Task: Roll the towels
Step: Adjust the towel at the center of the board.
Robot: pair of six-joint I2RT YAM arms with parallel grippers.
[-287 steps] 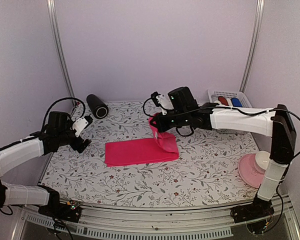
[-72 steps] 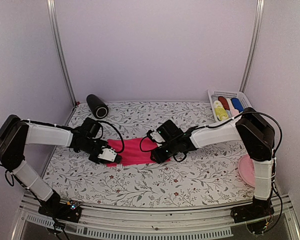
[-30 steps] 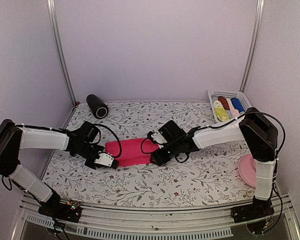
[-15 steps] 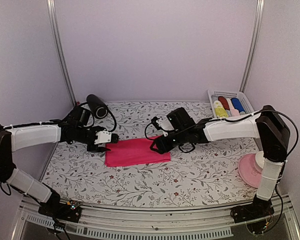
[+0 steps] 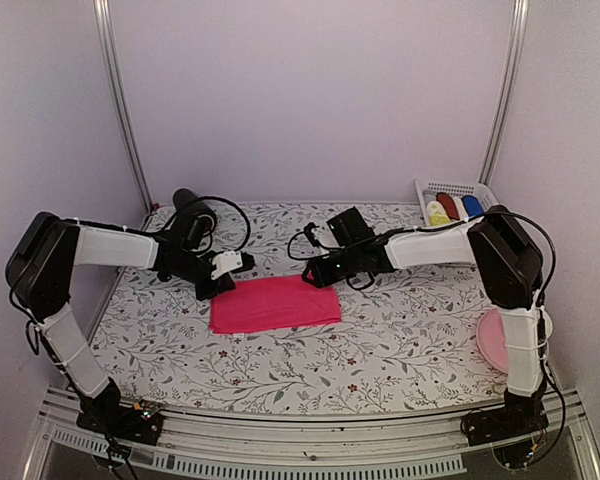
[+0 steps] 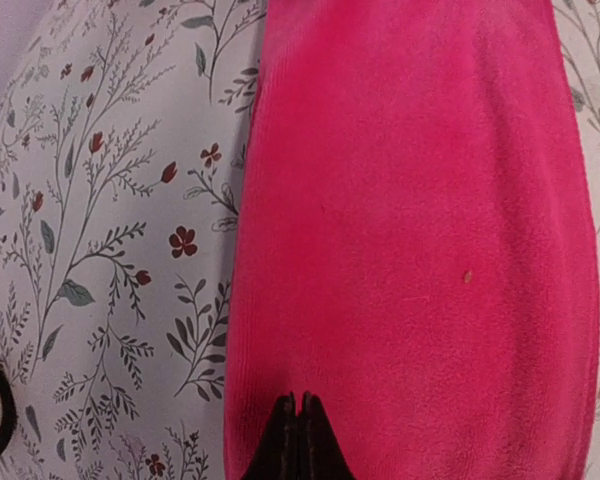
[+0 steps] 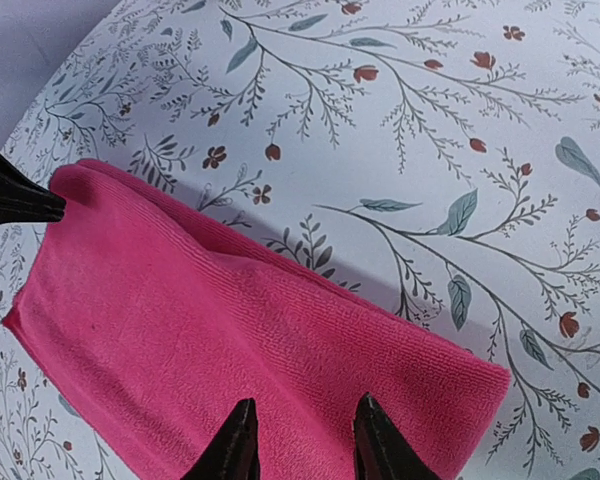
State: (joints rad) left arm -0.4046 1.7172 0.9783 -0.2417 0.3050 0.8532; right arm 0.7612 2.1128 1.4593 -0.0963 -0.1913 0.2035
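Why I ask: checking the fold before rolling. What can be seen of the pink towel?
The pink towel is a hot-pink, fleecy cloth, folded into a layered rectangle, lying flat and unrolled mid-table on the floral cover. The left gripper's shut tips meet its far left corner; the right gripper stands open over its far right end.

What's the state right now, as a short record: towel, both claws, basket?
towel: pink towel, folded, lying flat, not rolled
left: left claw shut, tips at the towel's left end; whether it pinches cloth is unclear
right: right claw open, over the towel's right end
basket: basket at the back right, holding rolled towels in yellow, red and blue
rolling: not begun on this towel
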